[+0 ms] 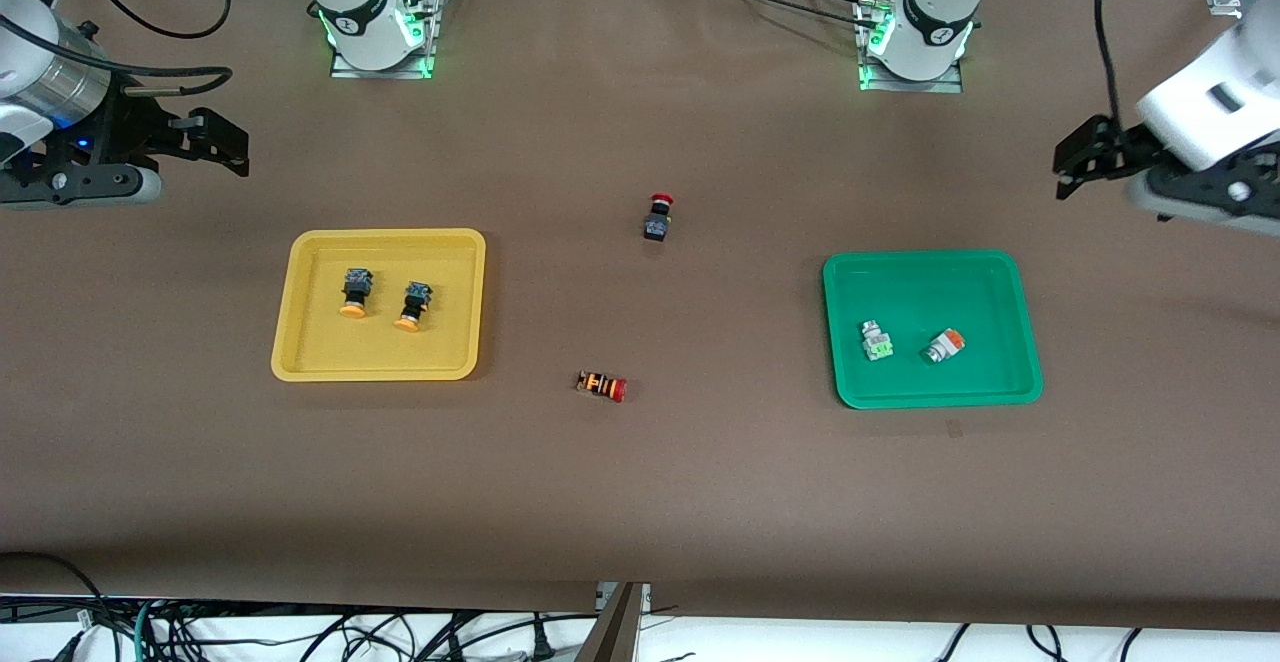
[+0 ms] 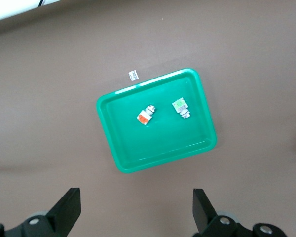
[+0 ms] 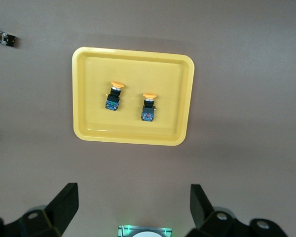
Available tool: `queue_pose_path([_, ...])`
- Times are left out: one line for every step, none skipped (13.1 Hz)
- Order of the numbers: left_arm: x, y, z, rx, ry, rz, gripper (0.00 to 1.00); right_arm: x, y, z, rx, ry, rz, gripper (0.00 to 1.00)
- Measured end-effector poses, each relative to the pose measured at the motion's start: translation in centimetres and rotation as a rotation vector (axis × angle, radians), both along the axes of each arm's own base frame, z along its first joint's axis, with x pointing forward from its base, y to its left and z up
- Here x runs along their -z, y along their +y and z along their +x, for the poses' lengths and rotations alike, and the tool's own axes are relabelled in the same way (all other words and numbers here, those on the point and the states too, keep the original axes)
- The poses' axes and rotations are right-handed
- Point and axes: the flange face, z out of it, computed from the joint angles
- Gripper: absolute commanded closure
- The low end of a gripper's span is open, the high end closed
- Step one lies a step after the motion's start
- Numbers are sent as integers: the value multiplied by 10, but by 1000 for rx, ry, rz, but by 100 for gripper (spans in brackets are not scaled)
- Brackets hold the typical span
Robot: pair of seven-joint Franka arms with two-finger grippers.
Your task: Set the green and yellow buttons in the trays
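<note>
Sorting appears complete, in my judgement. Yellow tray (image 1: 290, 342) at the right arm's end of the surface (image 1: 640, 502) holds both black-bodied yellow-capped buttons (image 1: 354, 292) (image 1: 413, 305), lying side by side and apart. Green tray (image 1: 1025, 342) at the left arm's end holds the light-green-faced button (image 1: 877, 340) and the silvery orange-capped button (image 1: 943, 345), also apart.

My left gripper (image 2: 135, 210) hangs above the bare surface beside the green tray, fingers spread wide, holding nothing. My right gripper (image 3: 134, 207) hangs likewise beside the yellow tray, fingers wide apart and empty.

Red mushroom switch (image 1: 658, 217) and striped switch (image 1: 602, 385) lie between the trays; neither belongs to the task.

Next move calls for nothing but keeping both arms withdrawn.
</note>
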Motion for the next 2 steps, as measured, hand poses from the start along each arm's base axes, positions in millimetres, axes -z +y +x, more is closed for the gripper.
queue_pose_path([-3, 16, -5, -39, -2, -21, 0, 1, 0, 0, 0, 1, 0, 0])
queue_pose_path([-2, 29, -10, -69, -9, -31, 0, 1, 0, 1, -1, 1, 0, 0])
